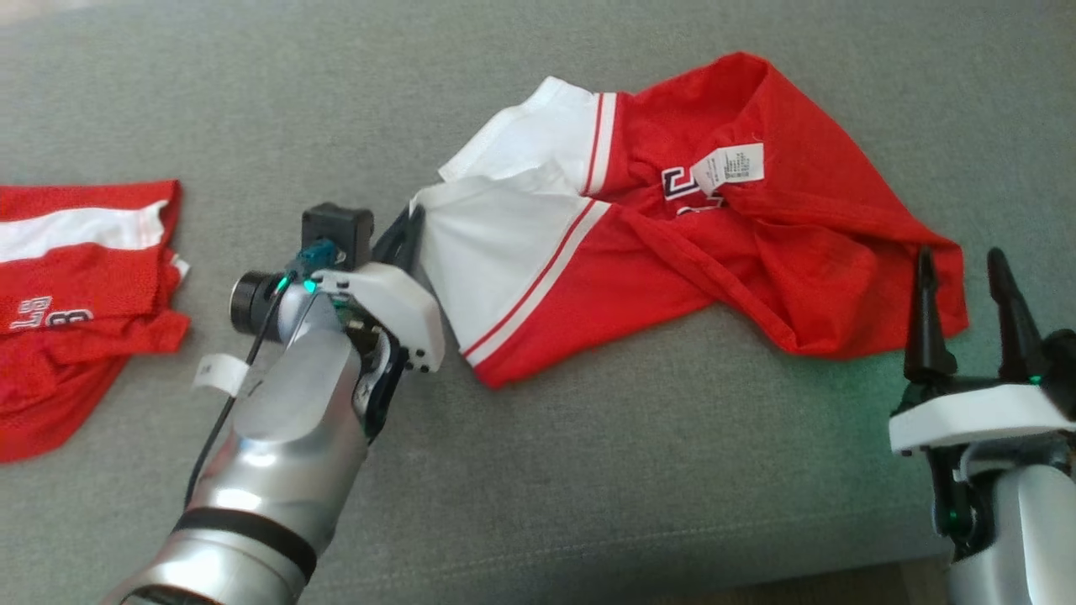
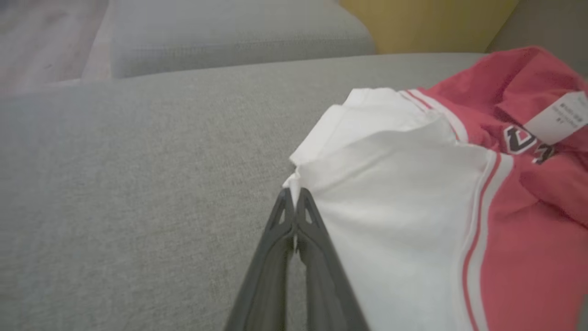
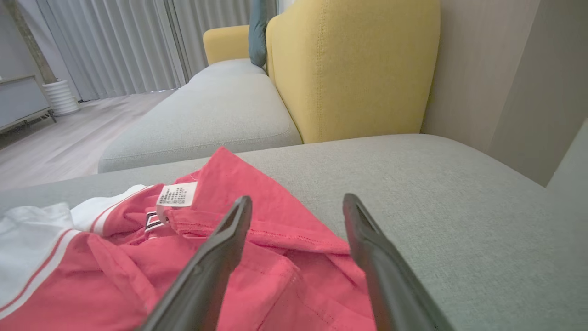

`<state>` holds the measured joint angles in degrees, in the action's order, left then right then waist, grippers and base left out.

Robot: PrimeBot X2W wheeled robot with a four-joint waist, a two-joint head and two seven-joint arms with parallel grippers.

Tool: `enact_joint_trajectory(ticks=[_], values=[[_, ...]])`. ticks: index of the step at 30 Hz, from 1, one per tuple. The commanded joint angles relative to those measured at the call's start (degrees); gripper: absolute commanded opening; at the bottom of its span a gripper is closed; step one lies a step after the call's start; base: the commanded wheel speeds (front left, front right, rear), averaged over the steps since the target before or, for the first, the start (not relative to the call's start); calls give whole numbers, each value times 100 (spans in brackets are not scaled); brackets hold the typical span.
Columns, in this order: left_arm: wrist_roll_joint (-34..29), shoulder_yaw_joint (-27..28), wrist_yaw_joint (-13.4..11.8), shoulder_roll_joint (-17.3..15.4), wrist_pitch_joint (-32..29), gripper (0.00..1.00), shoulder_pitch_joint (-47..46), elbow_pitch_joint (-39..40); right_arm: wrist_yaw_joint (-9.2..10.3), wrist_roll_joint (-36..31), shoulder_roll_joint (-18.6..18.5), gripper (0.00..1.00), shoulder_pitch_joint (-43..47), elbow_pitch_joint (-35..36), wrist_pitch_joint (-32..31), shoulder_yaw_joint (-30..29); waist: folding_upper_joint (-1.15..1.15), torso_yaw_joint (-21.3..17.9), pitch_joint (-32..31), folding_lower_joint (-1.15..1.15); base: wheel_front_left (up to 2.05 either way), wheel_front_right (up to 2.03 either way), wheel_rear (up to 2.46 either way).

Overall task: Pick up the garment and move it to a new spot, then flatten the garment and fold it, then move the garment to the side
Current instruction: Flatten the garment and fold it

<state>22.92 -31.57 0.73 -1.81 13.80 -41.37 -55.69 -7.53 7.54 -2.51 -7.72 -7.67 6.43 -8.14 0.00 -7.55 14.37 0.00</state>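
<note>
Red-and-white garment [image 1: 672, 227] on the sofa [image 1: 588, 470]: left pincer [image 2: 294, 195] pinches only its white corner, right pincer [image 1: 960, 256] gapes empty near the front edge. That thin bite could slip.

Jersey [image 1: 756, 244]: bright red, w/ a big white panel [image 1: 496, 260] edged by thin red + white stripes. Care label [image 1: 730, 165] white w/ tiny dark print; lettering [image 1: 677, 183] beside it dark navy, outlined white. 2nd jersey [image 1: 76, 336]: same red, one broad white band, pale characters. Sofa seat [image 1: 588, 470]: plain mid-grey weave, no pattern. L hand [image 2: 294, 195]: dark grey fingers, white housing, silver forearm w/ black band, green light. R hand [image 1: 960, 256]: black fingers, white housing, green glow. Bkgd: sofa backrest [image 3: 353, 69] mustard yellow, cushion [image 3: 258, 32] teal, curtains [image 3: 115, 46] pale grey w/ vertical pleats, floor [image 3: 69, 142] light wood.
</note>
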Motion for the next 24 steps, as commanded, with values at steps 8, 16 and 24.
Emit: enact_joint_trajectory(ticks=[8, 16, 24], values=[[-351, 318, -240, -167, 117, 0, 464, 1760, 4, 138, -37, 100, -71, -532, -340, -241, 0, 341, -309, 0, 0, 0, 0], [-687, 212, -336, -259, 118, 0, 1232, 2670, 4, 193, -37, 100, -386, -1374, -438, -282, 0, 520, -361, 0, 0, 0, 0], [-762, 130, -362, -255, 119, 0, 1492, 2963, 4, 69, -37, 100, -706, -1885, -349, -357, 0, 610, -350, 0, 0, 0, 0]])
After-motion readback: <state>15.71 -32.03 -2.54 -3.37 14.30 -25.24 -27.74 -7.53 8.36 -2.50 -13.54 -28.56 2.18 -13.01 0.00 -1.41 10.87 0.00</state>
